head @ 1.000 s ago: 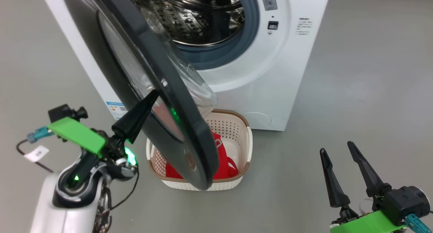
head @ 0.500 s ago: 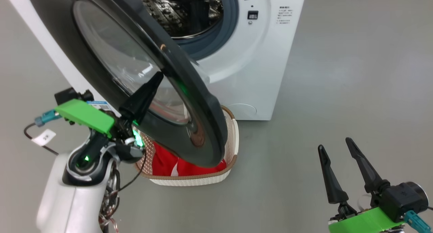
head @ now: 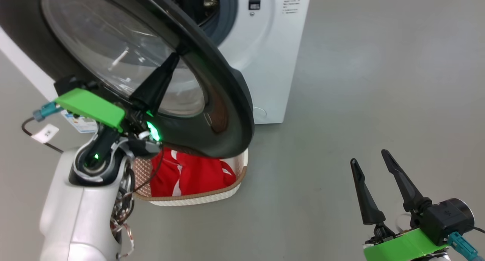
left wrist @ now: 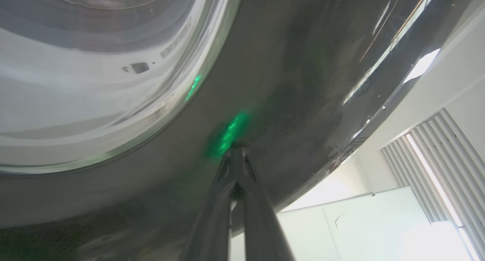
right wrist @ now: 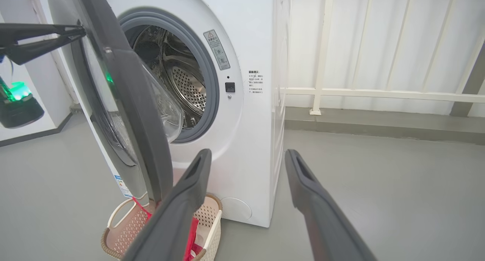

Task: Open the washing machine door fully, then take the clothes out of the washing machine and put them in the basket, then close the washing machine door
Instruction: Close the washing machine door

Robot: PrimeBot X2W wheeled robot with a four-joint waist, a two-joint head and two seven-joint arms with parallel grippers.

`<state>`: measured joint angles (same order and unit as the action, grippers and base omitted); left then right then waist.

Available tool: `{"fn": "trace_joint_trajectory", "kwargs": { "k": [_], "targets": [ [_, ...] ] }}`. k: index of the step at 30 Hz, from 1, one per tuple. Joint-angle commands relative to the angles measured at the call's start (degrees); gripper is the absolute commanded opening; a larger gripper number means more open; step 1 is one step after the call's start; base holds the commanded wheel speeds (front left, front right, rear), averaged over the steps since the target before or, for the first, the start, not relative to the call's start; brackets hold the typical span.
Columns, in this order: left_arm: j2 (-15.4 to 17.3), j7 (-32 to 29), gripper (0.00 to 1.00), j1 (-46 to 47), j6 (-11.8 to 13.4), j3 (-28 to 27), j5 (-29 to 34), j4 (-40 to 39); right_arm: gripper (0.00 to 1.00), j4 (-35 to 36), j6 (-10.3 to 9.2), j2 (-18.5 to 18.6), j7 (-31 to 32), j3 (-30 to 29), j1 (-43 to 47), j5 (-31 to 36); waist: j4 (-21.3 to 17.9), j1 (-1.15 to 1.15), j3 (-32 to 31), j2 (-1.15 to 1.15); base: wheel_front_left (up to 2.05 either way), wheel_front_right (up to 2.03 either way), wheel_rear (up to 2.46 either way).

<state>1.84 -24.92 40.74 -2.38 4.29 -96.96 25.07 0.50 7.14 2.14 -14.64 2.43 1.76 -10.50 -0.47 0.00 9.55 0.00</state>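
The black-rimmed round glass washing machine door [head: 232,113] stands ajar before the white boxy washing machine [head: 276,64], above the cream perforated plastic basket [head: 197,199], red fabric clothes [head: 197,174] inside.

Smooth grey floor [head: 360,83], matt, soft even light. Right wrist view: white railing [right wrist: 379,92] w/ upright bars in front of pale ribbed wall [right wrist: 360,37], grey kerb [right wrist: 379,122] under it, dark skirting [right wrist: 30,136] at left. Left wrist view: white slats [left wrist: 428,155] overhead, bright glare [left wrist: 428,238] nearby.

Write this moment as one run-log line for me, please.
left tool: shut, tips on washing machine door rim | door half open | red clothes in basket | right tool: open, idle
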Motion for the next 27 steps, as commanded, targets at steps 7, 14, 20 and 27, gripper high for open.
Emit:
{"fn": "trace_joint_trajectory", "kwargs": {
  "k": [7,14,20,27],
  "targets": [
    [1.0,2.5,0.00,6.0,-2.1,-0.2,0.3,1.3,1.00,1.3,0.35,0.7,-0.4,1.6,-3.1,0.5,-3.2,0.00,2.7,0.00,0.00,0.00,0.00],
    [1.2,6.0,0.00,10.2,-3.3,-1.0,2.1,4.9,1.00,1.2,0.35,0.7,-0.4,2.2,-4.2,0.0,-5.5,0.00,4.8,0.00,0.00,0.00,0.00],
    [1.6,9.1,0.00,13.8,-4.3,-1.7,4.1,8.1,1.00,1.1,0.35,0.7,-0.4,2.2,-5.0,-0.5,-7.0,0.00,6.2,0.00,0.00,0.00,0.00],
    [2.0,11.2,0.00,17.0,-5.0,-2.3,5.3,11.3,1.00,1.1,0.35,0.7,-0.4,2.4,-6.0,-0.9,-8.2,0.00,7.8,0.00,0.00,0.00,0.00]
  ]
}}
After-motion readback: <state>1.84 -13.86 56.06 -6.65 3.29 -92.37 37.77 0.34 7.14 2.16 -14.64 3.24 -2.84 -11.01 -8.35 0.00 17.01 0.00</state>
